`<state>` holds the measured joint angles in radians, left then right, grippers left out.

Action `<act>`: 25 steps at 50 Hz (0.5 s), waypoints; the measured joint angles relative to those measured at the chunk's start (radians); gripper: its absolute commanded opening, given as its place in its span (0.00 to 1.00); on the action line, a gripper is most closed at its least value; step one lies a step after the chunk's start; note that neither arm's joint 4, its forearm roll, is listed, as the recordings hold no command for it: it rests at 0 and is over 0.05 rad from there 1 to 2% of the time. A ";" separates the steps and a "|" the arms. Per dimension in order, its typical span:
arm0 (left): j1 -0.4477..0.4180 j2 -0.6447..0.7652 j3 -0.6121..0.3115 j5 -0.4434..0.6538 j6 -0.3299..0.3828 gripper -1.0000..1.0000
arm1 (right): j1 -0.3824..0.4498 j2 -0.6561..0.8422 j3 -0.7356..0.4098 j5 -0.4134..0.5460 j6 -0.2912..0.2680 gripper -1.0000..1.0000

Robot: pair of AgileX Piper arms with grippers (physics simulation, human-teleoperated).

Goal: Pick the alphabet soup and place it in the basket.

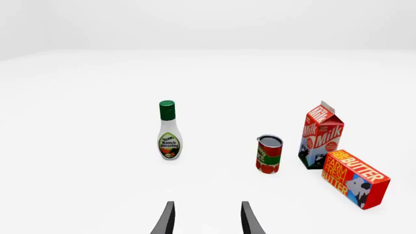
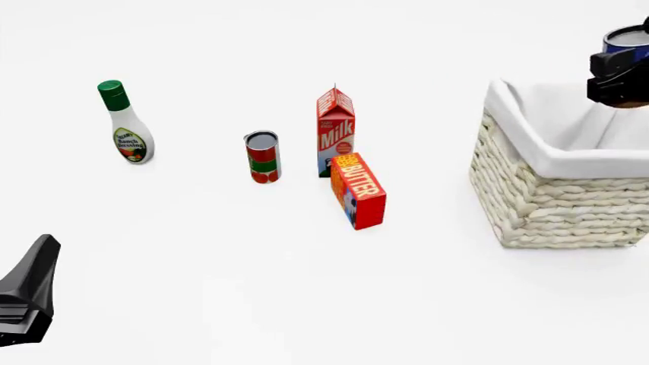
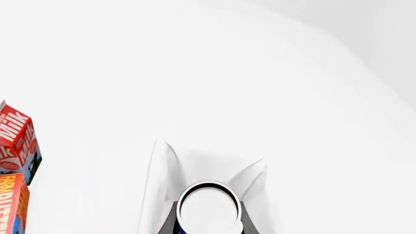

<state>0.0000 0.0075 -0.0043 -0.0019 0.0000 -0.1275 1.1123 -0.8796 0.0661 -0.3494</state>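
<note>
Alphabet soup [image 3: 209, 208] pinched in right gripper [image 2: 621, 65], held above the basket [image 2: 568, 190] | left gripper [image 1: 206, 219] spread, holding nothing, near table's front-left edge | tomato can [image 2: 263, 157], milk carton [image 2: 336, 131], butter box [image 2: 357, 190], ranch bottle [image 2: 126, 123] stand left of basket

Rough woven wicker basket [image 2: 568, 205], cloth-lined

Open basket [image 2: 568, 163] mouth, unobstructed
</note>
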 measured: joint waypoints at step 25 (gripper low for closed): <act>0.000 0.000 0.000 0.000 0.000 1.00 | 0.003 0.108 -0.072 0.093 -0.066 0.00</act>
<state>0.0000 0.0075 -0.0043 -0.0019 0.0000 -0.1244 1.2201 -0.9513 0.1595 -0.4151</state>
